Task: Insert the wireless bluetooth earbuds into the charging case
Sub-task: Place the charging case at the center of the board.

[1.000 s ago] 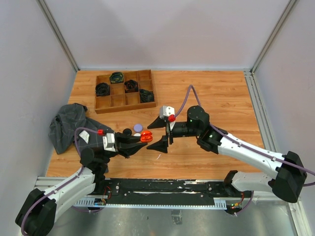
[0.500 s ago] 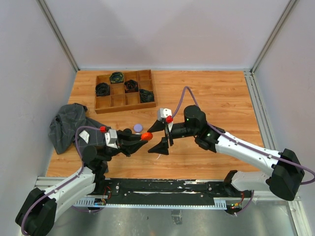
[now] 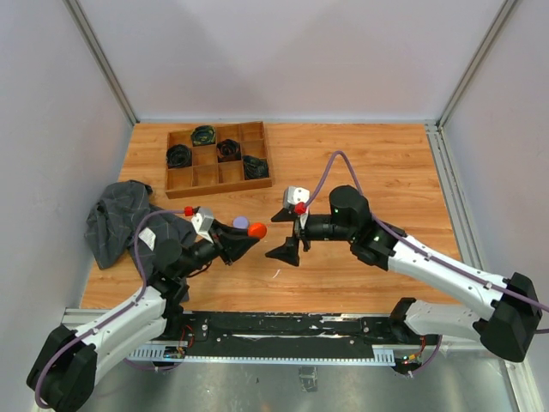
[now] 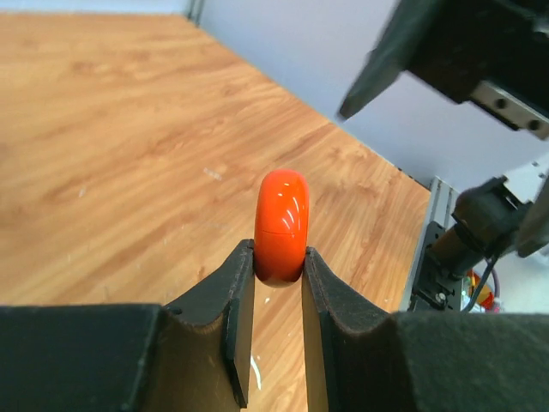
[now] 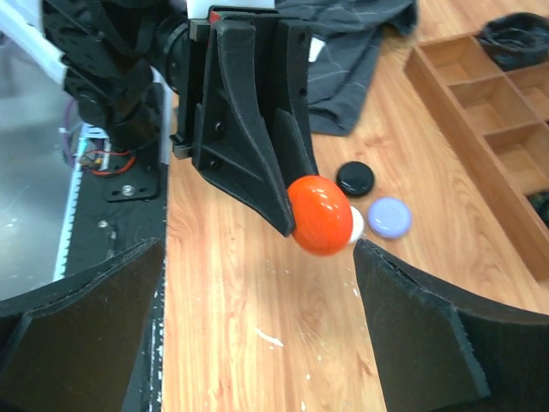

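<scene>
A glossy orange round charging case (image 4: 281, 225), closed with a seam round its middle, hangs above the table. My left gripper (image 4: 279, 257) is shut on it, one finger on each flat side. In the top view the orange case (image 3: 256, 230) sits at the tip of the left gripper (image 3: 251, 233). My right gripper (image 3: 276, 235) faces it from the right, open, with nothing between its fingers. In the right wrist view the orange case (image 5: 320, 215) floats just ahead of the open right gripper (image 5: 257, 249). The earbuds do not show in any view.
A lavender puck (image 5: 389, 217), a black puck (image 5: 354, 178) and a white one (image 5: 355, 225), partly behind the orange case, lie on the wood. A wooden compartment tray (image 3: 219, 190) holding dark coiled cables stands at the back left. A grey cloth (image 3: 120, 219) lies at the left.
My left gripper has kept hold of the orange case and lowered it a little. The right gripper has drawn back slightly and opened a little wider.
</scene>
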Controlling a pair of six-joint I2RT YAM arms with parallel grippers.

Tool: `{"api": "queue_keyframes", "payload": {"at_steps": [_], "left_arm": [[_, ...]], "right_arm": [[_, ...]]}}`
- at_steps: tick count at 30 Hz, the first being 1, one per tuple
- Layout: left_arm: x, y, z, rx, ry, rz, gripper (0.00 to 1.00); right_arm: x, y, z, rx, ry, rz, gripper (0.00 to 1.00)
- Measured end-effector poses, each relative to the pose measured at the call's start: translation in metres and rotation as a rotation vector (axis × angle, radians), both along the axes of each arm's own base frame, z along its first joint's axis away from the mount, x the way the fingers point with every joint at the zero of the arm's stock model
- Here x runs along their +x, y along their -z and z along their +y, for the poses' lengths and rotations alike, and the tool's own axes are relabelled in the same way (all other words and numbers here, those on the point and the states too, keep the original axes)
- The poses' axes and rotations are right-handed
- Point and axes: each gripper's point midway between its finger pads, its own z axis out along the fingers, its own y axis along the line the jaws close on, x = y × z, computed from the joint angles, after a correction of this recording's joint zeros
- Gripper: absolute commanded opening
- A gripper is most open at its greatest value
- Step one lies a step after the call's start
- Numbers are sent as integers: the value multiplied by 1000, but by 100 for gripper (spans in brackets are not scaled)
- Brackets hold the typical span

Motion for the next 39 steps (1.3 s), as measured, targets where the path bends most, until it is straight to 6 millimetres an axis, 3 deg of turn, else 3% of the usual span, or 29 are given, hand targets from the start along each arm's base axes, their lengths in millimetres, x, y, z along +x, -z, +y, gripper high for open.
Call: {"api": "queue_keyframes", "payload": {"at_steps": [5,16,26,30,39], "left_arm": [[13,29,8,17,-102,232,3],[29,89,53,41,-451,648,0],[34,143,98,80,-699,884,7],[29,165,107,125,-746,968,14],[39,165,104,119,-750,978,44]], "right_arm": [[18,10,-20,-34,145,-30,96],[44,76,-65,-189,389,32,99],[51,92,-83,-213,488,38,99],[52,91,-87,-205,507,29,99],[54,84,-89,-184,526,13,99]]}}
